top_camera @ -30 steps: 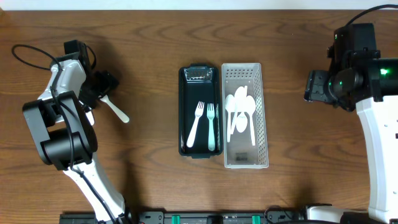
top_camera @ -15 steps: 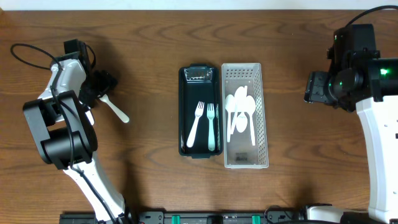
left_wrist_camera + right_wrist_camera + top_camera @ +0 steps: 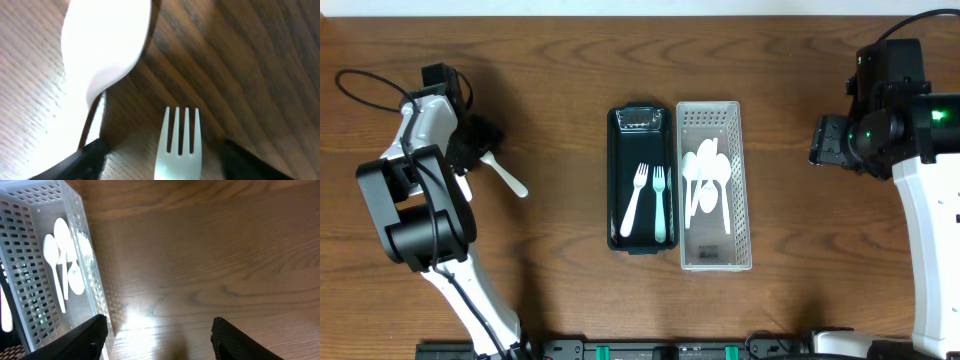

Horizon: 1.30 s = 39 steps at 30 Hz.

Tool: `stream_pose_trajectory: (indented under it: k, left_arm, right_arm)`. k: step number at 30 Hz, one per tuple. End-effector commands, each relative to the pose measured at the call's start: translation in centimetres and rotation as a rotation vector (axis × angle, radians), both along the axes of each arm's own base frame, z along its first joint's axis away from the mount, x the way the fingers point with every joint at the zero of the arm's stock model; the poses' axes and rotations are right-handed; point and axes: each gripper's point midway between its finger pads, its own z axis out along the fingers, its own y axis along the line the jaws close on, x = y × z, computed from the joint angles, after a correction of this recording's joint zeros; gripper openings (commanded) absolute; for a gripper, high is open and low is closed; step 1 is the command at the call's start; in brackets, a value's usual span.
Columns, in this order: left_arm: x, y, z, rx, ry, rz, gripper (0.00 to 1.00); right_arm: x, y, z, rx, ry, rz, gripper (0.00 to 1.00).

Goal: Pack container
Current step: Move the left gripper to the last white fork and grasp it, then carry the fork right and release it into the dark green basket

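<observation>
A black container [image 3: 617,180] at the table's centre holds two white forks [image 3: 648,203]. Beside it on the right, a white perforated basket [image 3: 746,180] holds several white spoons [image 3: 705,178]. My left gripper [image 3: 482,140] is at the far left, low over the table and open. In the left wrist view a white fork [image 3: 179,150] lies between its spread fingers [image 3: 92,155], touching neither, with a white spoon [image 3: 105,45] just ahead. In the overhead view a white utensil [image 3: 508,177] lies just below the gripper. My right gripper [image 3: 825,140] is open and empty, right of the basket [image 3: 95,295].
A black cable [image 3: 365,85] fixed to the left arm loops above the table at the far left. The basket's spoons [image 3: 62,255] show in the right wrist view, with bare wood under the right gripper [image 3: 160,340].
The left gripper has shifted very slightly to the left. Nothing else has moved.
</observation>
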Motion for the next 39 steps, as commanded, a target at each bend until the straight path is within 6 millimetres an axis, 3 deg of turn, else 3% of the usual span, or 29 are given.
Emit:
stream_pose_trajectory:
  k: [1, 3, 10, 27, 29, 30, 35, 39]
  left_arm:
    - [-1.0, -0.5, -2.5, -0.036, 0.062, 0.000, 0.64]
    - [-1.1, -0.5, -2.5, -0.037, 0.065, 0.000, 0.55]
    - [-1.3, -0.6, -2.5, -0.039, 0.074, 0.000, 0.40]
    - [-2.1, -0.8, -2.5, -0.048, 0.104, 0.000, 0.19]
    - [-2.3, -0.9, -2.3, -0.051, 0.112, 0.000, 0.06]
    - [-2.5, -0.9, -2.1, -0.052, 0.117, 0.000, 0.06]
    - [-2.9, -1.0, 0.1, -0.049, 0.106, -0.005, 0.06]
    - [-2.7, -1.7, 4.0, -0.031, 0.048, -0.028, 0.06]
  right_arm:
    - [-0.1, -0.1, -0.2, 0.007, 0.005, -0.019, 0.70]
    - [-0.1, -0.1, -0.2, 0.007, 0.005, -0.019, 0.70]
    - [-0.1, -0.1, -0.2, 0.007, 0.004, -0.019, 0.71]
    - [-0.1, -0.1, -0.2, 0.007, 0.005, -0.019, 0.71]
    - [-0.1, -0.2, -0.2, 0.007, 0.004, -0.019, 0.70]
    - [-0.1, -0.2, -0.2, 0.007, 0.004, -0.019, 0.70]
    - [0.0, -0.2, -0.2, 0.007, 0.003, -0.019, 0.71]
    - [0.0, -0.2, -0.1, 0.007, 0.002, -0.019, 0.71]
